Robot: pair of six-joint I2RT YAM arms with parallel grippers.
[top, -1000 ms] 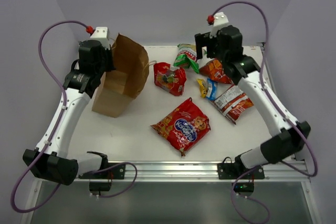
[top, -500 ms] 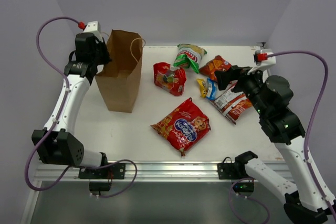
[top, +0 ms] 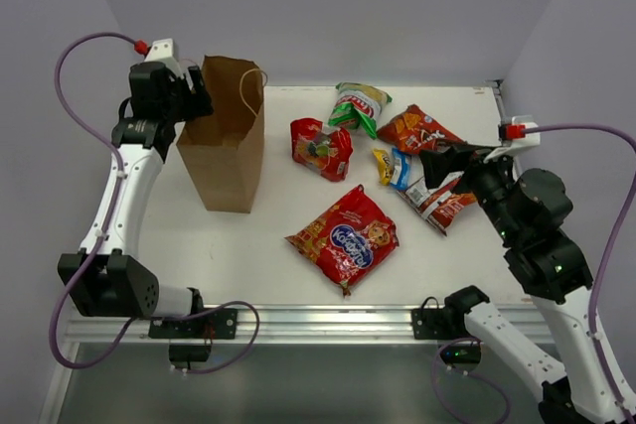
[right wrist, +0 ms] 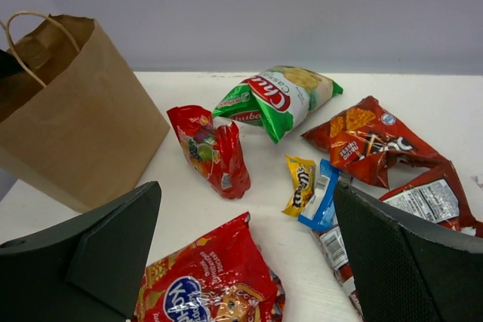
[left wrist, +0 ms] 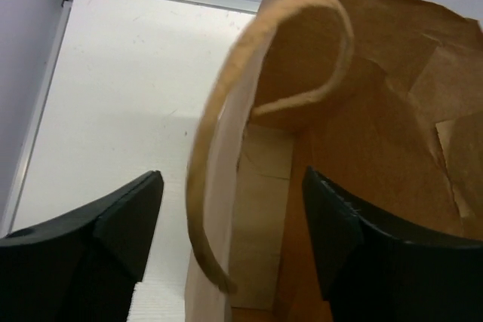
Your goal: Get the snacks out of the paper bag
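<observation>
The brown paper bag (top: pixel 227 141) stands upright at the back left, its mouth open upward. My left gripper (top: pixel 199 96) is open at the bag's top rim. In the left wrist view its jaws (left wrist: pixel 230 231) straddle the bag's wall and one twisted handle (left wrist: pixel 226 111) without pinching them. The snacks lie on the table right of the bag: a large red packet with a blue logo (top: pixel 345 238), a small red one (top: pixel 321 146), a green-and-white one (top: pixel 358 106), an orange one (top: pixel 417 129), a small yellow one, a small blue one and a red-and-white one (top: pixel 442 201). My right gripper (top: pixel 444 171) hangs open and empty above the right-hand packets.
The table's metal rail (top: pixel 328 320) runs along the near edge and purple walls close in the back and both sides. Bare white tabletop (top: pixel 199 245) lies in front of the bag. The part of the bag's inside (left wrist: pixel 260 216) that shows is only brown paper.
The bag was tilted in my shut left gripper; now it stands upright and that gripper has opened. My right arm swung from the table's back to the right side.
</observation>
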